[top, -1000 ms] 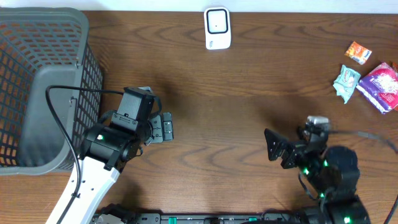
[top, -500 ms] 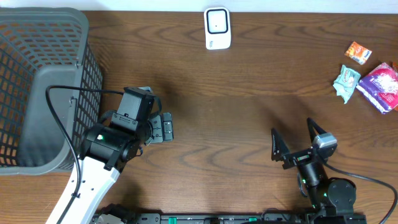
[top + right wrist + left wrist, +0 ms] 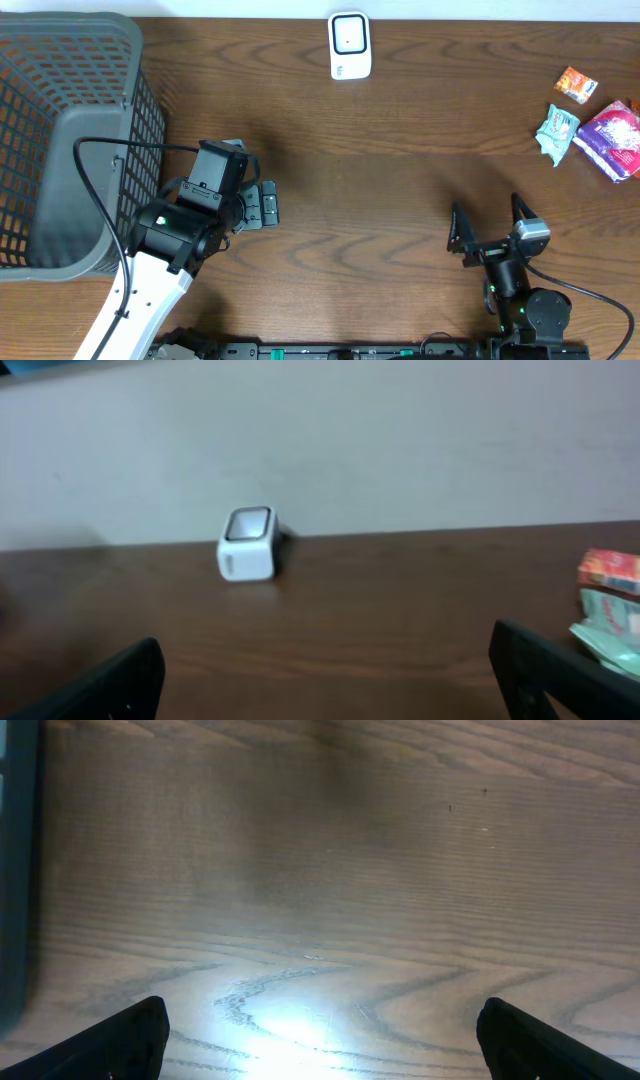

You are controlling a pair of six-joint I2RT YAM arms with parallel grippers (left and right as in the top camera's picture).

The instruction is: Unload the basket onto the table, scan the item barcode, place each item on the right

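Note:
The white barcode scanner (image 3: 349,45) stands at the table's far edge, and the right wrist view shows the scanner (image 3: 247,544) against the wall. Three packets lie at the far right: an orange one (image 3: 577,84), a teal one (image 3: 557,132) and a pink-purple one (image 3: 613,138). My right gripper (image 3: 487,220) is open and empty near the front edge, pointing toward the far side, well short of the packets. My left gripper (image 3: 264,205) is open over bare wood, with nothing between its fingertips (image 3: 132,1038).
A large grey plastic basket (image 3: 60,140) fills the left side, with the left arm's cable draped by it. In the right wrist view the orange packet (image 3: 610,569) and the teal packet (image 3: 612,622) sit at the right edge. A pale wall backs the table.
The right arm has shifted right, and its open gripper has turned to face the far side. The left arm has not moved.

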